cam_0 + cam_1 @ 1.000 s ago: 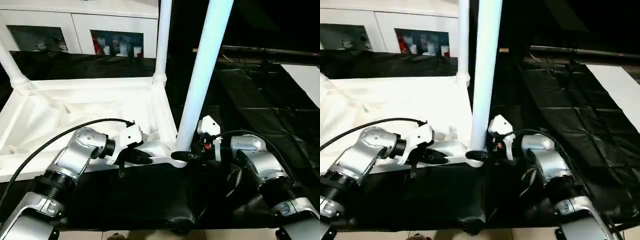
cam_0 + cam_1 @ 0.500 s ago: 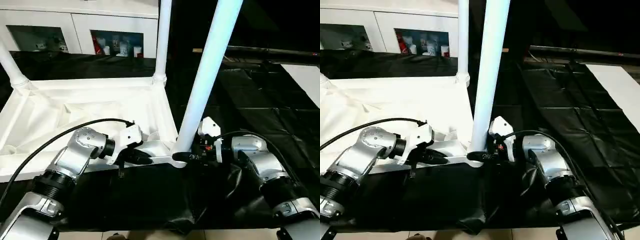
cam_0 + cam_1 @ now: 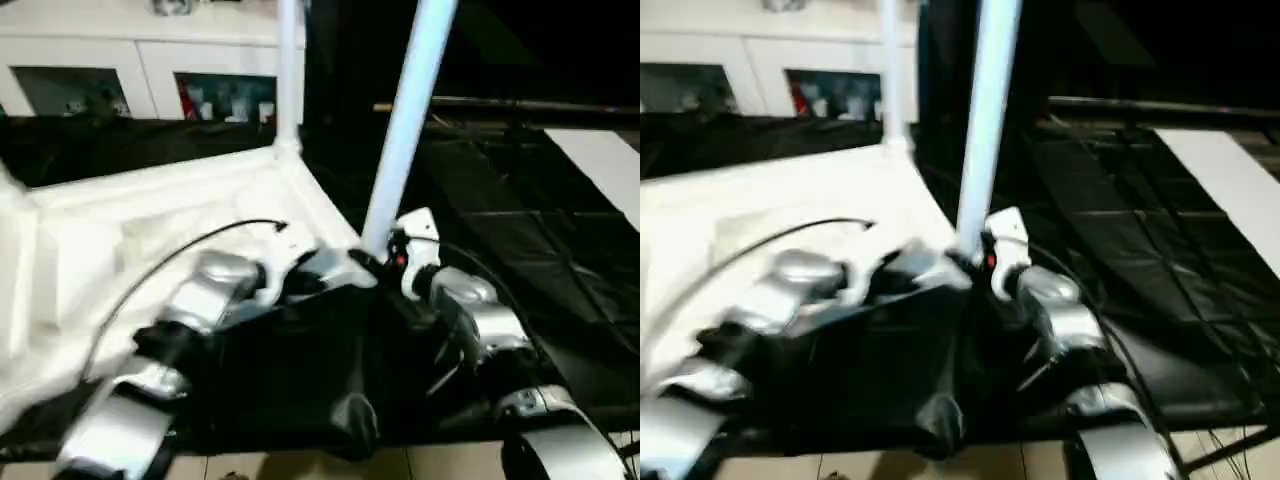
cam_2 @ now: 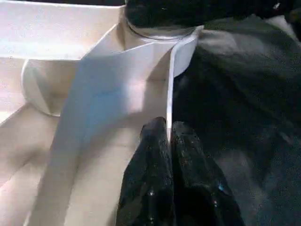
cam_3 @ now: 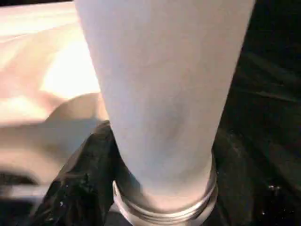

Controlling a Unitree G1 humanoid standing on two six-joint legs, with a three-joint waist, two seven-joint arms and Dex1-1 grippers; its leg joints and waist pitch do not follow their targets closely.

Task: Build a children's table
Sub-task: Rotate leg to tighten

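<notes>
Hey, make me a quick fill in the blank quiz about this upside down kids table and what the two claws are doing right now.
1. The left claw is shut on the tabletop's thin ____.
2. The right claw is at the ____ end of the near leg.
3. The tabletop lies with its underside facing ____.
4. Behind the tabletop stands a white ____ with glass doors.

Missing words: rim; bottom; up; cabinet

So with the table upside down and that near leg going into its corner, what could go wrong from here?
1. The near leg leans instead of standing straight like the far leg; pushed in at that angle, it might jam in its corner socket.
2. The left claw pinches only the tabletop's thin rim, a grip that could slip.
3. The right claw sits at the leg's base, so the long top may sway.
</notes>
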